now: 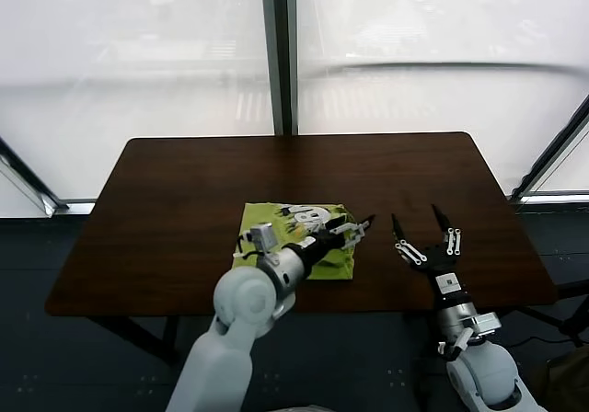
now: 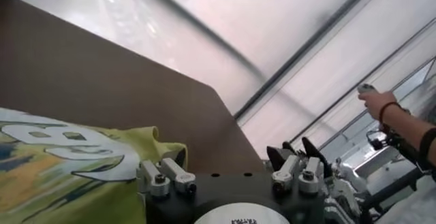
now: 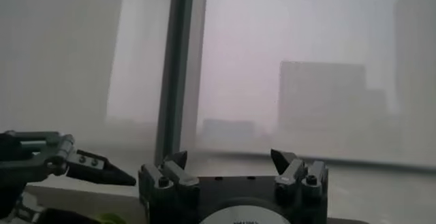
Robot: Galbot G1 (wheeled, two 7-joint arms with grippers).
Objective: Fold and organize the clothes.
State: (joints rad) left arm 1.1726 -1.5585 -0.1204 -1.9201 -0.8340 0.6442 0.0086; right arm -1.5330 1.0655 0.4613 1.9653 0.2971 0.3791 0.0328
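With the T-shirt (image 1: pixel 296 237) folded into a compact square at the table's (image 1: pixel 184 191) near centre, your left gripper (image 1: pixel 357 229) hovers spread at its right edge while your right gripper (image 1: pixel 419 231) waits nearby, spread, holding nothing.

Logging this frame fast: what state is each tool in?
Left tool: open, over the folded T-shirt's right edge, holding nothing.
Right tool: open, empty, above the table.
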